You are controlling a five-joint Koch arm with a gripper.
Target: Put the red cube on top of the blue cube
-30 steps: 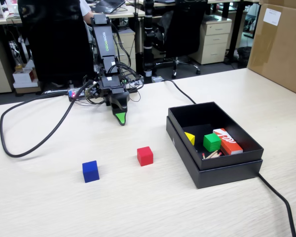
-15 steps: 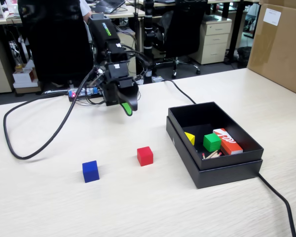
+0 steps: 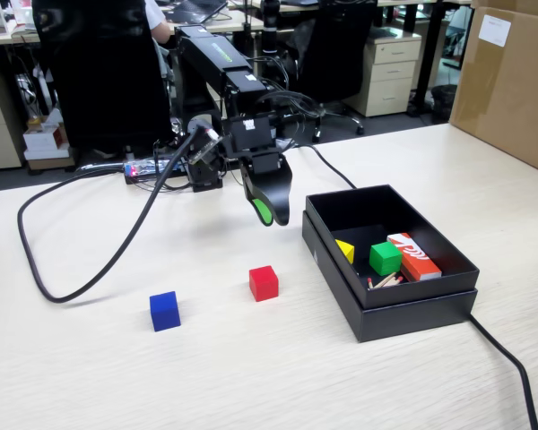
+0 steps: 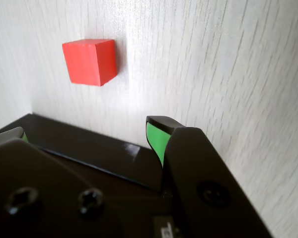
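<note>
The red cube rests on the pale wooden table, with the blue cube a short way to its left in the fixed view; the two do not touch. My gripper hovers above the table, behind the red cube and just left of the black box. In the wrist view the red cube lies ahead of my gripper, upper left. The green-padded jaws stand wide apart with nothing held, so it is open. The blue cube is out of the wrist view.
An open black box at the right holds a green cube, a yellow piece and a red-and-white box. A thick black cable loops over the table's left. A cardboard box stands far right.
The arm has swung right and forward in the fixed view. The gripper rose from low over the table and now hangs beside the black box. The cubes have not moved.
</note>
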